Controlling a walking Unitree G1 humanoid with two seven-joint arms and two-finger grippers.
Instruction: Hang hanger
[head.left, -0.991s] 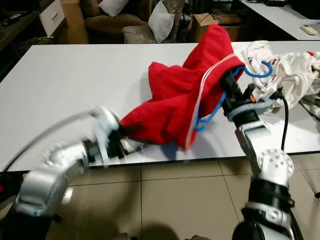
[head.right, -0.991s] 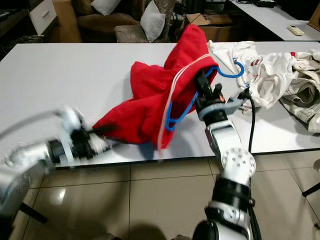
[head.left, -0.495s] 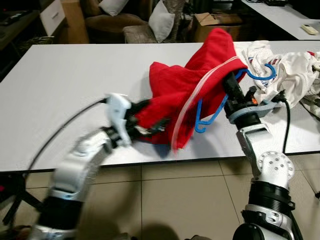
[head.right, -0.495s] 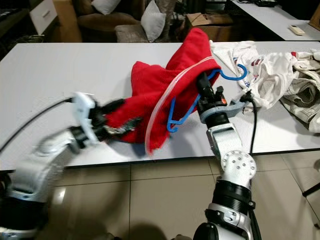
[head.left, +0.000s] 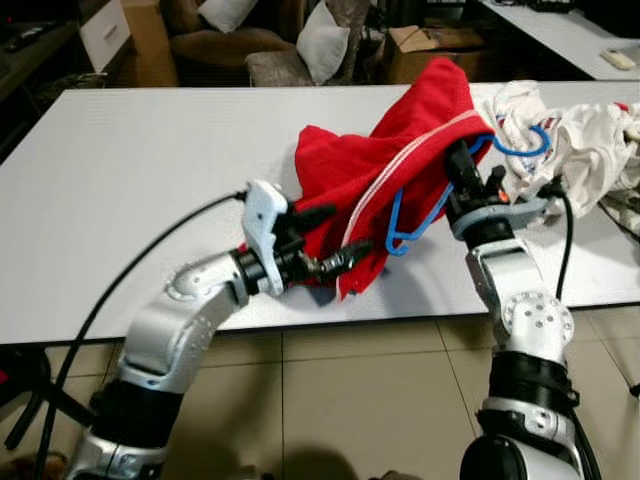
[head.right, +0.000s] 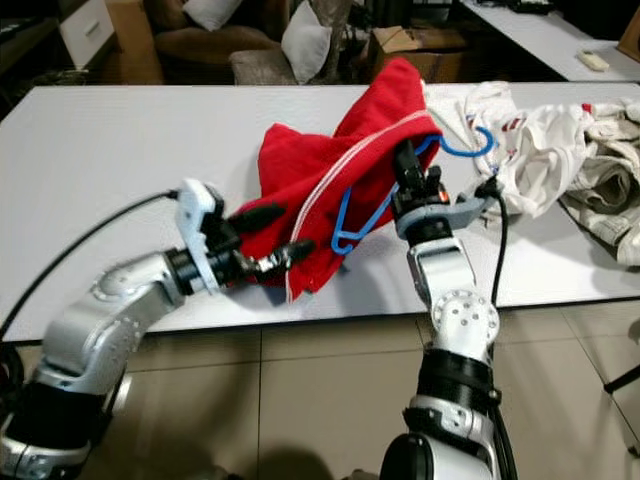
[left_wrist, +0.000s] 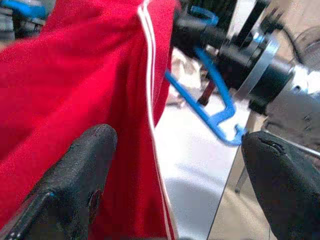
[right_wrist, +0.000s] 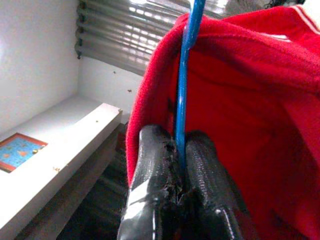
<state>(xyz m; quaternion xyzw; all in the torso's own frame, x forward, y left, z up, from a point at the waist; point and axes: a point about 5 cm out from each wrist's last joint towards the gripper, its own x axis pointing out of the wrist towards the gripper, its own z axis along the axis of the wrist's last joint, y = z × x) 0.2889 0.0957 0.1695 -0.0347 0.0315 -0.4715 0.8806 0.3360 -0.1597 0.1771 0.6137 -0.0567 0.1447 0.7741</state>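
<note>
A red garment with a white stripe (head.left: 360, 165) is draped over a blue hanger (head.left: 412, 222) above the white table (head.left: 140, 170). The hanger's hook (head.left: 522, 146) pokes out at the right. My right gripper (head.left: 462, 172) is shut on the hanger wire under the cloth; the right wrist view shows both fingers (right_wrist: 155, 150) pinching the blue wire (right_wrist: 186, 75). My left gripper (head.left: 336, 234) is open at the garment's lower hem, one finger on each side of the hanging cloth (left_wrist: 90, 75), which lies against one of its fingers (left_wrist: 95, 155).
A heap of white clothes (head.left: 585, 140) lies on the table's right end, just behind the hanger hook. A sofa with cushions (head.left: 270, 45) and a cardboard box (head.left: 425, 40) stand beyond the table. The tiled floor (head.left: 350, 400) lies below the near edge.
My left arm swung up from the table's front edge to the garment's hem and is still moving, open. The right gripper has kept its hold on the hanger.
</note>
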